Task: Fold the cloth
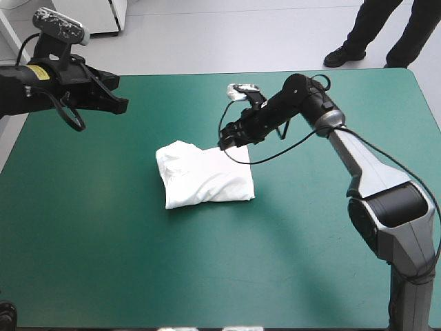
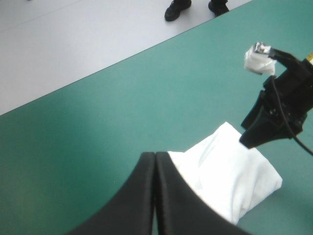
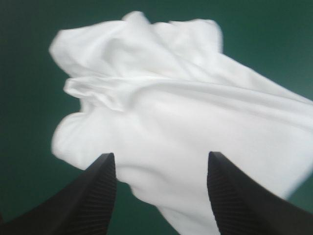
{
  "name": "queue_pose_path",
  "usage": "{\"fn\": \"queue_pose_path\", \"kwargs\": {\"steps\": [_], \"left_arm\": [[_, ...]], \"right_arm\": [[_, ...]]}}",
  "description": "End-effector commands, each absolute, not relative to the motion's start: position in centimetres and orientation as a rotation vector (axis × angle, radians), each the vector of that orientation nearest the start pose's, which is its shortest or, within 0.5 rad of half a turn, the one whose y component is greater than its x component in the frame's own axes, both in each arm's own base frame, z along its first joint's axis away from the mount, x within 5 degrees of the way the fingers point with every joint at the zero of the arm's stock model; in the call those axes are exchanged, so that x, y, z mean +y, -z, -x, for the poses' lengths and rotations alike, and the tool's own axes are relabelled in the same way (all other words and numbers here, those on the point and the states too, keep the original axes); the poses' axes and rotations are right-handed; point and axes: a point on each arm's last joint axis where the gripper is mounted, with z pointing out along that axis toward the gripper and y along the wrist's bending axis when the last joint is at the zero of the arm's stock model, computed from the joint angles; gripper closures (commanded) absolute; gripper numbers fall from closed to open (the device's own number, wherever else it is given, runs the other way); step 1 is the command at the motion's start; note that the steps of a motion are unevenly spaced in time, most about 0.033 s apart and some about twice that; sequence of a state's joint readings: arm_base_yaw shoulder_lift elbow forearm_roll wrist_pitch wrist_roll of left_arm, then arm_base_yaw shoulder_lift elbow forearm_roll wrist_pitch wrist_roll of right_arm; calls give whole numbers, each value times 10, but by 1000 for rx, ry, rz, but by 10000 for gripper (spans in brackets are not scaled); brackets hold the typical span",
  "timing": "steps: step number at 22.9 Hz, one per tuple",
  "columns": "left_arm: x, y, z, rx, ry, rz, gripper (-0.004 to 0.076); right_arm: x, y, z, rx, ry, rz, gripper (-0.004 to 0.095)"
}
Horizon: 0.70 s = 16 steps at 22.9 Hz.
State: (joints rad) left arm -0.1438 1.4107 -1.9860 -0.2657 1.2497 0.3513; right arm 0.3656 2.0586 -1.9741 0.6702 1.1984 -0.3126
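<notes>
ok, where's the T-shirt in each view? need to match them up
High view: T-shirt, a folded bundle near the table's middle, with the right gripper at its far edge.
Left wrist view: T-shirt ahead of the shut left gripper, partly hidden by it.
Right wrist view: T-shirt ahead of and under the open right gripper.
Shared landmark: the right gripper at the bundle's edge, also seen in the left wrist view.

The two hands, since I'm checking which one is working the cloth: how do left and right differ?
The left black fin-fingered hand is shut; the right black fin-fingered hand is open. The left one sits near the left edge of the table, apart from the folded white T-shirt; the right one is at the T-shirt's far edge. Neither holds it.
</notes>
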Motion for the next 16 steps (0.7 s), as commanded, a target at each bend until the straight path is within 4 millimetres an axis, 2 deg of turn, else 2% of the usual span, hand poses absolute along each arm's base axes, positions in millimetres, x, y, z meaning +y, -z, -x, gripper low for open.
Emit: {"fn": "queue_pose_path", "kwargs": {"steps": [1, 4, 5, 7, 10, 16], "left_arm": [[-57, -549, -216, 2005, 225, -576, 734], [-56, -552, -209, 1990, 227, -576, 734], [-56, -552, -209, 1990, 227, -576, 734], [-57, -550, -210, 1997, 236, -578, 734], [-58, -541, -214, 2030, 244, -580, 734], [-58, -532, -219, 2059, 240, -587, 734]], "right_arm": [[160, -359, -396, 2541, -772, 565, 377], [129, -367, -395, 2560, -657, 467, 377], [128, -365, -395, 2567, -657, 463, 377], [129, -357, -395, 2594, -666, 462, 377], [135, -324, -401, 2683, -742, 440, 377], [148, -298, -412, 2701, -892, 454, 377]]}}
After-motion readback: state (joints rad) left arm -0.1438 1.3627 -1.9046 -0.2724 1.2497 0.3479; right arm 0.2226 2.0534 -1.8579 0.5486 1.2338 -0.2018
